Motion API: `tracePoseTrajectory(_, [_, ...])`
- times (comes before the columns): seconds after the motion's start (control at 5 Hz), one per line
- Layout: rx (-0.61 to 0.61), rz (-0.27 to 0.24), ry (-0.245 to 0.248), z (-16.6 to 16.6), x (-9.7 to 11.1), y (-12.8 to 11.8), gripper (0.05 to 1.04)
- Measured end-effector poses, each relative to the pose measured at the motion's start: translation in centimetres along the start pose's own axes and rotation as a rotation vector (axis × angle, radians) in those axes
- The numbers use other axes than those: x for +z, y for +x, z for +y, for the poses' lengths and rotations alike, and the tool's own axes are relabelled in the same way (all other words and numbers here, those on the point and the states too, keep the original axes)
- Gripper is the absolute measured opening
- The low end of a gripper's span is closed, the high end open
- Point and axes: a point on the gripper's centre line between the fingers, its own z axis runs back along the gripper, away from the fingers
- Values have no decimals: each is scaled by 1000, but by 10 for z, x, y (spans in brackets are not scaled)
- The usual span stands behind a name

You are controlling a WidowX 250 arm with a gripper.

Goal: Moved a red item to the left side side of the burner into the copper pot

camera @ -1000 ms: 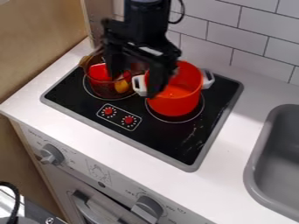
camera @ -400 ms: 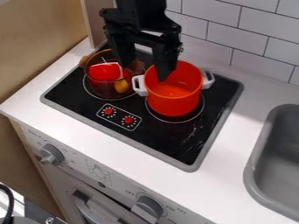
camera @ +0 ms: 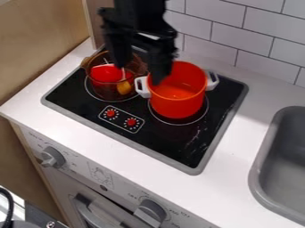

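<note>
The black gripper (camera: 140, 73) hangs over the stove, its two fingers spread with nothing between them, one in front of the orange-red pot's (camera: 177, 106) rim. The red item (camera: 106, 73) lies inside the brown see-through pot (camera: 102, 91), beside a yellow piece (camera: 124, 87), on the left burner.
</note>
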Motion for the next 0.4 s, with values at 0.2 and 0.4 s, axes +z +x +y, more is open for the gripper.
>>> tracePoseTrajectory(0.2, [-13, 38, 50, 19, -1, -10, 999])
tracePoseTrajectory(0.4, [-19, 47, 81, 29, -1, -17, 1000])
